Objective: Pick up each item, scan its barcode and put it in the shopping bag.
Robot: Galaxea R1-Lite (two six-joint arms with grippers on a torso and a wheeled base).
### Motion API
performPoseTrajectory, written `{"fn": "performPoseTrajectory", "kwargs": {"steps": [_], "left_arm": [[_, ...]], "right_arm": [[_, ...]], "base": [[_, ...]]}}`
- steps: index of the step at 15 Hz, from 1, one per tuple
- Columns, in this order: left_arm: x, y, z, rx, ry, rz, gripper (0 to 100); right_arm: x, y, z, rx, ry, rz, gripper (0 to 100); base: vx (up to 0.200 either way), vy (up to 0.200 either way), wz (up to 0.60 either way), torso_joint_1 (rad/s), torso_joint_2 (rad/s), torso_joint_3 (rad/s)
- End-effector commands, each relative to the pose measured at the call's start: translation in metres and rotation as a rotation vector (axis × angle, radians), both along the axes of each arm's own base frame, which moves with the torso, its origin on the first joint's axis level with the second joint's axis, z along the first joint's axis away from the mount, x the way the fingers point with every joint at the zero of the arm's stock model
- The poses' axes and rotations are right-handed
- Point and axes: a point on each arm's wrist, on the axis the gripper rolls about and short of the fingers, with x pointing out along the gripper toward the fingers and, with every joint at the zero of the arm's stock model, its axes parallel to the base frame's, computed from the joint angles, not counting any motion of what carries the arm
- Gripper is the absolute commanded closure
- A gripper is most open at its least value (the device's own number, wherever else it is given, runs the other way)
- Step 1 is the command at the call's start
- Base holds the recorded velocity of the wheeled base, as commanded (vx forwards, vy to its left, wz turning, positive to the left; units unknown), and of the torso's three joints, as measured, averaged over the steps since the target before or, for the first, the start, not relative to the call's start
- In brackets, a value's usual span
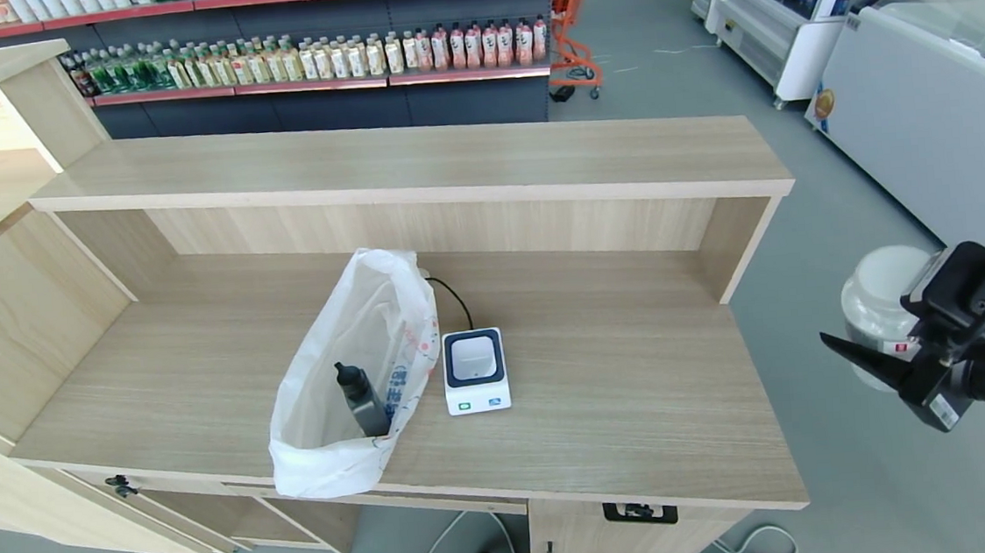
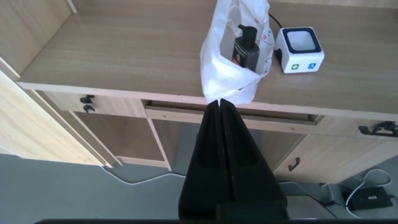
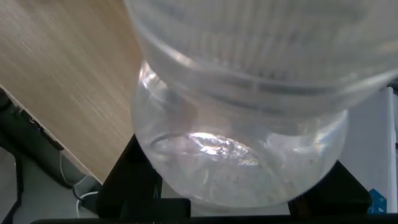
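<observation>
The right end effector [image 1: 878, 352] grasps a clear jar [image 1: 885, 289] off the worktop's [image 1: 623, 372] right end, over the floor. The left end effector [image 2: 221, 104] hangs clenched before the worktop's front. A dark bottle [image 1: 362, 401] stands in the bag [image 1: 331, 465] beside the scanner [image 1: 475, 370].

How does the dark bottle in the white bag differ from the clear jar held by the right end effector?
The slim dark grey bottle is opaque; the wide clear plastic jar is see-through. The bottle stands inside the white plastic shopping bag on the wooden counter; the jar is gripped by the right end effector beyond the counter's right end. Both are capped containers.
</observation>
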Motion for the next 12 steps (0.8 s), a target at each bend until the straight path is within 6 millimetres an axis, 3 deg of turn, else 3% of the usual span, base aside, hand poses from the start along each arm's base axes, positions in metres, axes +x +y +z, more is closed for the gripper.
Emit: {"fn": "performPoseTrajectory", "kwargs": {"steps": [1,5,9,12], "left_arm": [[0.000,0.000,0.000,0.000,0.002,0.000,100],[0.000,0.000,0.000,0.001,0.000,0.000,100],[0.000,0.000,0.000,0.001,0.000,0.000,100],[0.000,0.000,0.000,0.001,0.000,0.000,100]], "right_arm": [[-0.002,-0.001,-0.002,-0.006,0.003,-0.002,100],[-0.003,-0.001,-0.001,-0.007,0.000,-0.002,100],[0.004,0.001,-0.002,-0.022,0.002,0.011,100],[0.024,0.008,-0.002,-0.015,-0.058,0.029,100]], "base": [[0.000,0.000,0.00,0.000,0.00,0.000],[0.000,0.000,0.00,0.000,0.00,0.000],[0.000,0.200,0.00,0.002,0.00,0.004],[0.000,0.200,0.00,0.012,0.01,0.002]]}}
